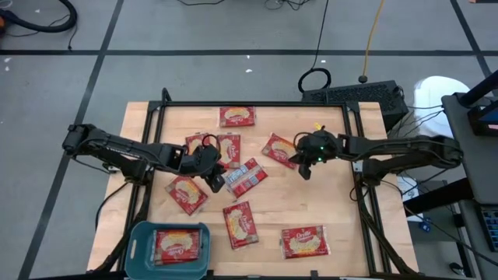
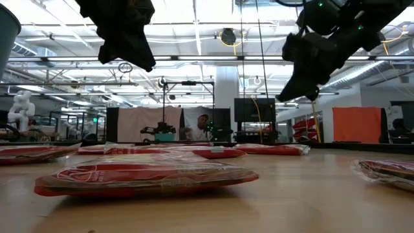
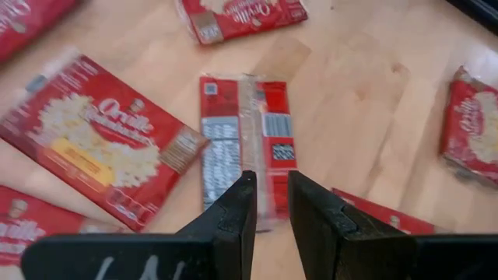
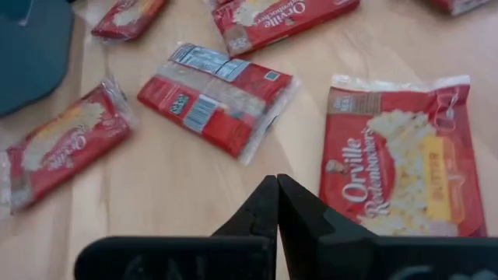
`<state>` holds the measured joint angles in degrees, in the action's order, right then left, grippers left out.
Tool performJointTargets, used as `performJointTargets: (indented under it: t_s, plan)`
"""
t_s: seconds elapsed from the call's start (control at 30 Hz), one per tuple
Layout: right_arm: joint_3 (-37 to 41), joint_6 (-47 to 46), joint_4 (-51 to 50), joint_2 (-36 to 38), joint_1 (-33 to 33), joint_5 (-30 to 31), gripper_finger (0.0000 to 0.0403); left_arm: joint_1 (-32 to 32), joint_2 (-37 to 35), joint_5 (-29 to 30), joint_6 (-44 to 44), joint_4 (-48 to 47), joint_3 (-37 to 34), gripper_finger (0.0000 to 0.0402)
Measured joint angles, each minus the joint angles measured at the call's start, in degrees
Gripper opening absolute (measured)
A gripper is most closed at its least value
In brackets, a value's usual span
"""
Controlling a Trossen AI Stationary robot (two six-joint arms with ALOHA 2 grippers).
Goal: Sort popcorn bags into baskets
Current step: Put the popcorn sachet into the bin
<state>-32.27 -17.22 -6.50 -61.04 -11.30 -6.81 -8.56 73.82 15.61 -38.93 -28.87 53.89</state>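
Note:
Several red popcorn bags lie flat on the wooden table; one [image 1: 246, 177] shows its blue-white label side [image 3: 245, 148]. The teal basket [image 1: 138, 247] stands at the near left corner with one bag [image 1: 177, 245] inside. My left gripper [image 1: 215, 181] [image 3: 272, 187] hovers above the near end of the label-side bag, fingers a narrow gap apart and empty. My right gripper [image 1: 304, 172] [image 4: 277, 183] is shut and empty, in the air beside a face-up bag [image 1: 278, 149] [image 4: 405, 163]. In the low view both grippers [image 2: 129, 45] [image 2: 301, 84] hang well above the table.
Other bags lie at the far edge [image 1: 236, 117], left of centre [image 1: 201, 145] [image 1: 228, 148] [image 1: 187, 194], and near the front [image 1: 240, 224] [image 1: 305, 242]. A black frame [image 1: 257, 104] rims the table. Bare wood shows at the right of centre [image 1: 327, 202].

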Motion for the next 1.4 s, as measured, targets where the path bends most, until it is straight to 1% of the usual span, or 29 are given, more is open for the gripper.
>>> performJointTargets:
  t_s: [0.17, 0.27, 0.37, 0.53, 0.7, 0.83, 0.93, 1.03, 1.13, 1.23, 1.4]
  plan:
    - [0.0, -2.6, -0.3, -0.6, 2.3, 0.9, 0.0003, 0.0, 0.0, 1.5, 1.8, 0.0, 0.0, 0.0079]
    - [0.0, -2.9, -0.8, -1.8, 3.8, 2.4, 0.0022, 0.0, 0.0, 1.5, 1.8, 0.0, 0.0, 0.0079]
    - [0.0, -1.4, -1.4, -2.8, 5.1, 5.1, 0.0055, 0.0, 0.0, 1.5, 1.8, 0.1, 0.0, 0.0079]
    - [-0.1, 10.7, -1.9, -4.8, 7.4, 6.9, 0.013, -0.7, 0.0, 1.5, 1.2, 0.2, 0.0, 0.0079]
    - [-0.1, 16.0, -2.1, -9.6, 7.7, 9.9, 0.0194, -1.3, 0.0, 1.5, 0.3, 0.5, 0.0, 0.0079]
    - [-0.1, 17.8, 0.4, -14.5, 7.2, 15.7, 0.0228, -1.3, 0.0, 1.4, -0.8, 0.5, 0.0, 0.0079]
    - [-0.1, 19.7, 3.7, -18.8, 6.3, 17.5, 0.024, -1.3, 0.0, 1.4, -1.7, 0.5, 0.0, 0.0079]
    - [-0.1, 20.0, 6.6, -23.4, 5.5, 17.5, 0.0238, -1.3, 0.0, 1.3, -1.8, 0.5, 0.0, 0.0079]
    - [-0.3, 19.6, 8.2, -26.4, 5.3, 17.6, 0.0215, -1.3, 0.0, 1.3, -1.9, 0.5, 0.0, 0.0079]
    - [-0.3, 19.6, 9.1, -27.3, 5.3, 17.6, 0.0167, -1.3, 0.0, 1.2, -1.8, 0.5, 0.0, 0.0079]
    - [-0.3, 19.5, 9.7, -27.1, 5.3, 17.9, 0.0055, -1.3, 0.0, 1.2, -1.9, 0.4, 0.0, 0.0079]
